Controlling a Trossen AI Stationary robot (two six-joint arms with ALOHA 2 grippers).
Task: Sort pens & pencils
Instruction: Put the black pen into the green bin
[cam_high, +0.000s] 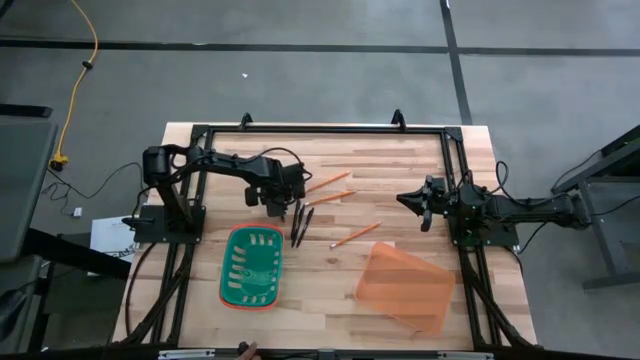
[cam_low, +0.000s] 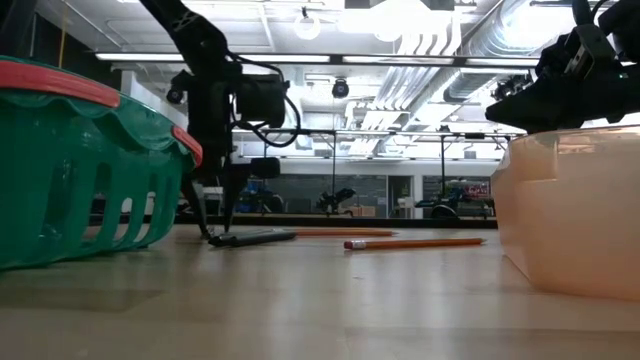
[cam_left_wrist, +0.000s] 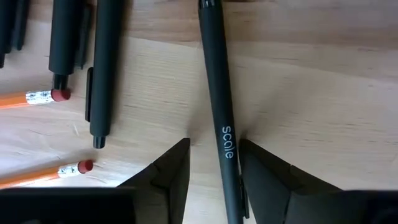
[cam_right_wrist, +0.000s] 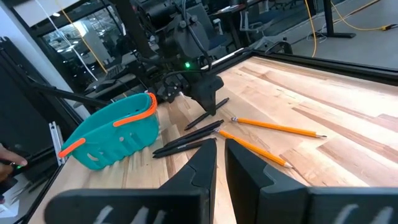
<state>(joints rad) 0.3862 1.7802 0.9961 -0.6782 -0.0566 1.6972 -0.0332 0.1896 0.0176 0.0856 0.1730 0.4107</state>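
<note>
At centre frame, one of the pens (cam_left_wrist: 217, 93) is straddled by the left gripper (cam_left_wrist: 214, 163), fingers wide; it could be rolled aside if closure is off-centre. The right gripper (cam_right_wrist: 221, 155) waits, fingers narrow and empty.

On the table (cam_high: 400, 170), the pens (cam_high: 301, 224) lay near the middle, slightly toward the left edge, close together. The basket (cam_high: 251, 266) sat just beside them, nearer the front edge and the left side. The pencils (cam_high: 330, 183) lay right of the pens: two toward the back edge, one (cam_high: 355, 236) farther forward. The bin (cam_high: 405, 287) stood toward the front right corner, just beyond that forward pencil. The left gripper (cam_high: 272, 207) stood over the pens' back ends, one pen (cam_left_wrist: 217, 106) between its fingers (cam_left_wrist: 165, 177). The right gripper (cam_high: 424, 203) hung by the right edge, well apart from the pencils.
</note>
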